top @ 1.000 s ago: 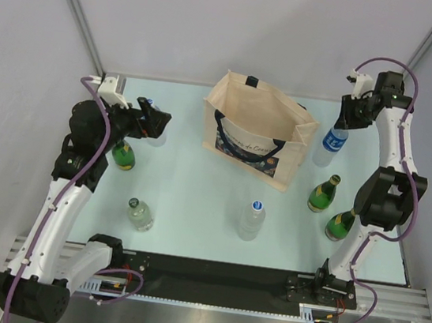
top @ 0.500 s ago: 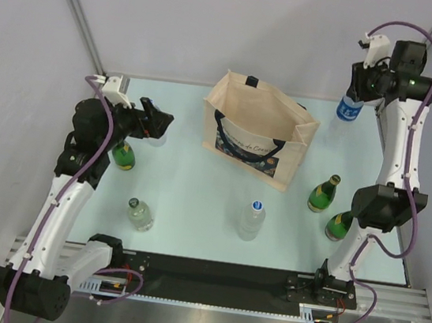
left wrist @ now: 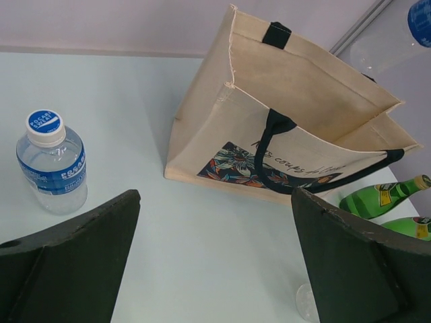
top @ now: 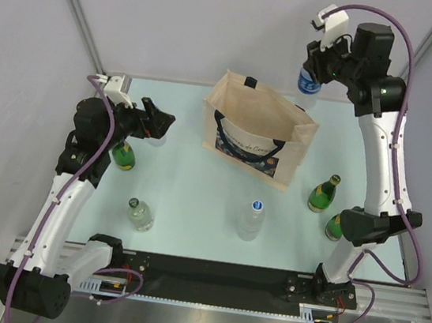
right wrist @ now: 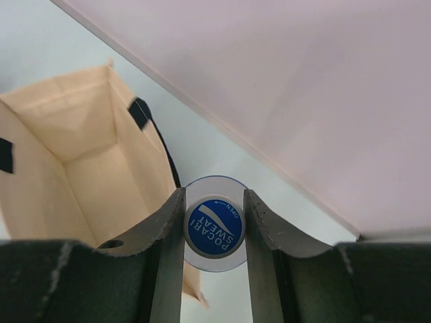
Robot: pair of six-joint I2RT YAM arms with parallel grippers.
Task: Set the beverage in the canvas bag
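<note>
One water bottle (top: 308,81) hangs from our right gripper (right wrist: 214,208), clamped at its blue-capped neck, high beside the far right corner of the canvas bag (top: 256,127). We judge it smooth, thin-walled plastic, so the stiff neck suits. Our left gripper (left wrist: 215,269) gapes wide, empty.

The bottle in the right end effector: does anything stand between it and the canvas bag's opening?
Nothing visible does. The bottle hangs beside the canvas bag's open mouth, gripped by the right end effector.
</note>
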